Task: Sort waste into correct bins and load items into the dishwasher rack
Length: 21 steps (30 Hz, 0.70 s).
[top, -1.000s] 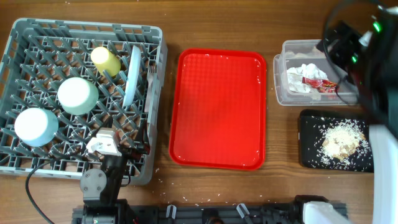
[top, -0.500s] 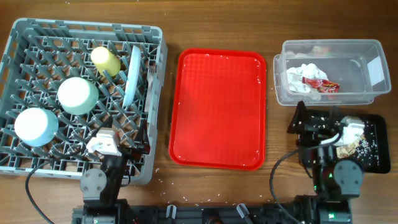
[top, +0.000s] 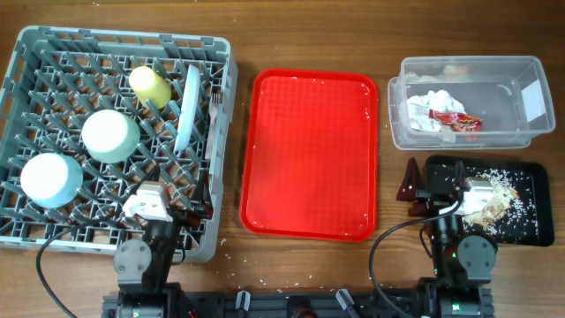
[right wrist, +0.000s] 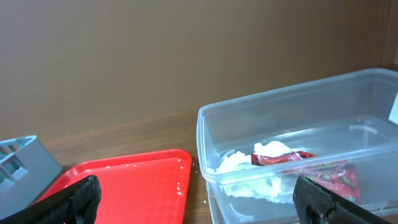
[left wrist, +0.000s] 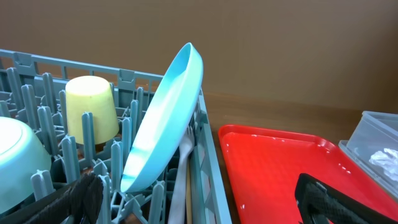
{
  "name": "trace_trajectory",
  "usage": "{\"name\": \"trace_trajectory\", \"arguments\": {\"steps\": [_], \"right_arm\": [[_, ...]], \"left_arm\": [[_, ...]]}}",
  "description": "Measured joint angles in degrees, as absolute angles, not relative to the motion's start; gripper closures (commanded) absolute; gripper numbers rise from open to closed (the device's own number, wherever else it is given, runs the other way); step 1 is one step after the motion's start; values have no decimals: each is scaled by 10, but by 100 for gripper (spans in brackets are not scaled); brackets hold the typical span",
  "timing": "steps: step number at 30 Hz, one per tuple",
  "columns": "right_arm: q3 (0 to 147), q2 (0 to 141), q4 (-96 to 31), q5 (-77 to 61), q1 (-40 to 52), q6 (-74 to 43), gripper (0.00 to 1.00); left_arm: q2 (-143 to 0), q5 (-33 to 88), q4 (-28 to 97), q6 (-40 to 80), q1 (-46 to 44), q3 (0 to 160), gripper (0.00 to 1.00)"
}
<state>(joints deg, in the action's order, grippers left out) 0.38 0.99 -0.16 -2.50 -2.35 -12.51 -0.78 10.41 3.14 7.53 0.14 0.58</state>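
I see both arms folded low at the bottom edge of the overhead frame. The left gripper [left wrist: 199, 193] has its fingers spread wide over the lower right corner of the grey pegged lattice rack [top: 26, 53], and the right gripper [right wrist: 196, 186] is likewise spread over the left end of the shallow black tray [top: 521, 225]. At upper left, a glossy pale blue plate [top: 186, 106] stands on edge in the rack beside a matte yellow cup [top: 150, 86]; crumpled white tissue [top: 428, 110] lies in the clear plastic tub [top: 521, 79] at upper right, and crumbly rice [top: 499, 196] sits in the black tray.

Grey rack [top: 115, 37] holds yellow cup [top: 150, 86], pale blue plate [top: 186, 109] on edge, upturned mint bowl [top: 110, 134] and blue bowl [top: 51, 179]; tissue [top: 426, 111] and red wrapper [top: 464, 123] lie in clear tub [top: 468, 64]; rice clump [top: 493, 200] in black tray [top: 530, 228].
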Motion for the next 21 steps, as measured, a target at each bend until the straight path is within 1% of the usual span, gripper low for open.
{"name": "trace_trajectory", "arguments": {"steps": [5,21], "right_arm": [[4,10,-2,-26,-23,-88,0],[4,10,-2,-26,-23,-87,0]], "left_arm": [[-8,104,31,75,1,6,0],[-8,104,31,76,1,6,0]]}}
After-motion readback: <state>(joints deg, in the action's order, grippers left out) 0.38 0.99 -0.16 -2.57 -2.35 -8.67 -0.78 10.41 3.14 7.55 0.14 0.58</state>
